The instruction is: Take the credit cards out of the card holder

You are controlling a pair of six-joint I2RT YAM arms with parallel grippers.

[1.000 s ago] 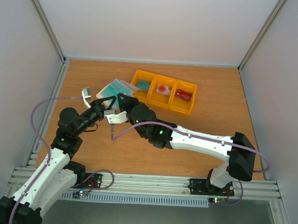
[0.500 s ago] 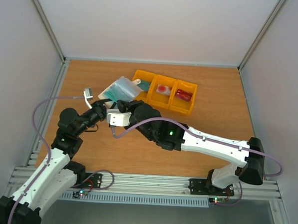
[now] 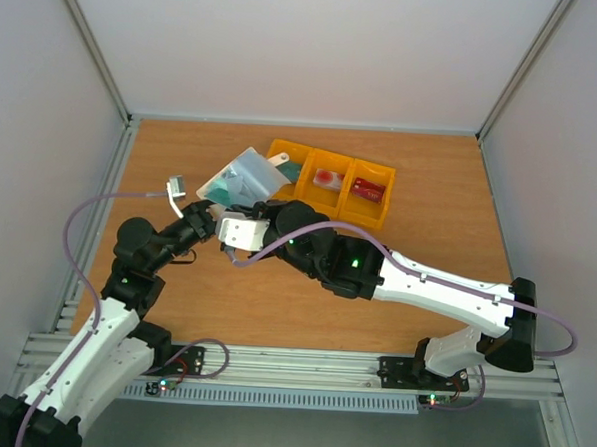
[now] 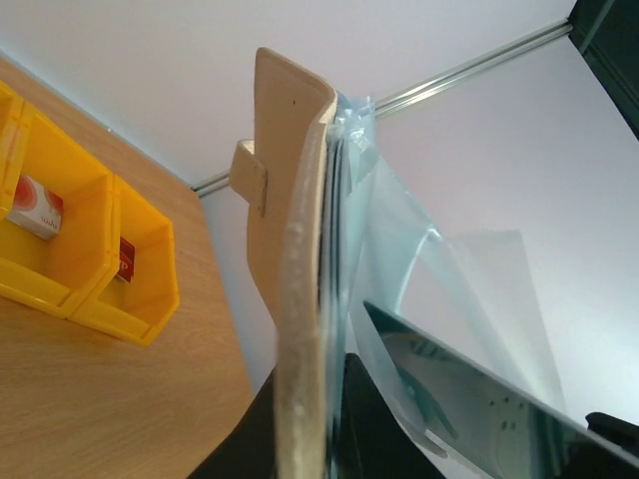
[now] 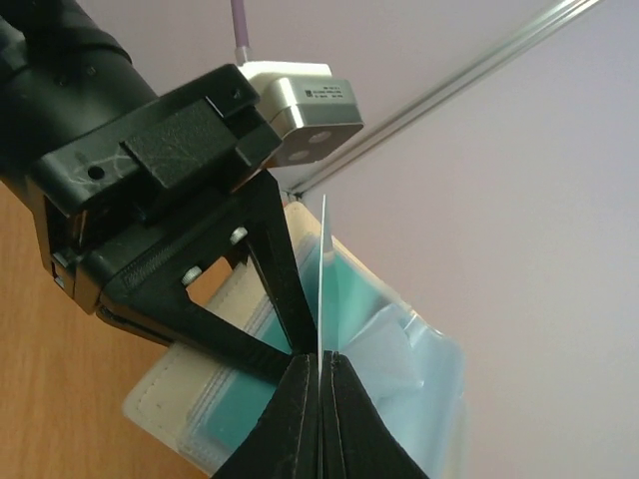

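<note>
L gripper (image 4: 312,424) pinching card holder (image 4: 296,150) upright.

We are in a robotics lab cell: a wooden bench (image 3: 431,180) walled by white panels (image 3: 308,44), robot arms (image 3: 426,282) bolted to aluminium rails (image 3: 301,365).

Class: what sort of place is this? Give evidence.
Probably a robotics test cell: a wooden table boxed in by plain white panels, left arm and right arm bolted to a rail at its edge.
</note>
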